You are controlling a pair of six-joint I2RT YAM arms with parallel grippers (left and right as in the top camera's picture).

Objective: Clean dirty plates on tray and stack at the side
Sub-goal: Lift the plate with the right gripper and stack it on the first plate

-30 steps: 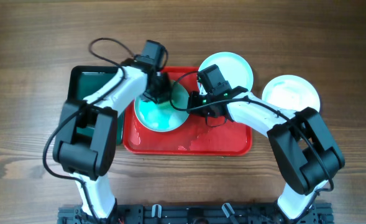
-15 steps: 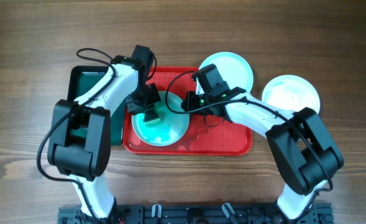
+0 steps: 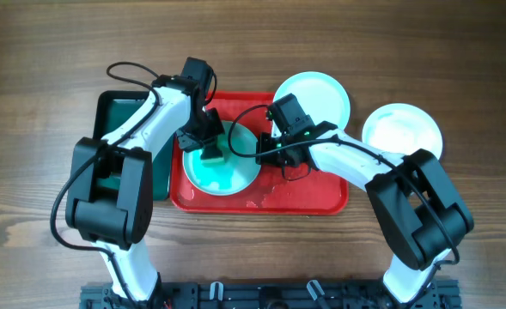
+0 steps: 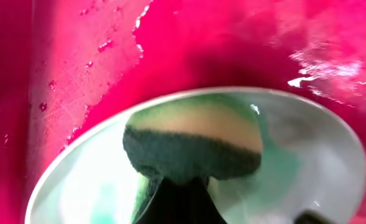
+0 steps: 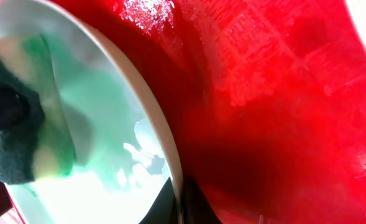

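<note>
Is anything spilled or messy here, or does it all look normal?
Water lies in droplets and puddles on the red tray, and the pale aqua plate on it carries a green smear beside the sponge. That fits washing-up; nothing looks broken.

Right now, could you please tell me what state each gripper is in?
Left gripper: closed, holding the sponge against the aqua plate.
Right gripper: closed, pinching that plate's rim.

Bright even light, wrist cams blurry, glare
</note>
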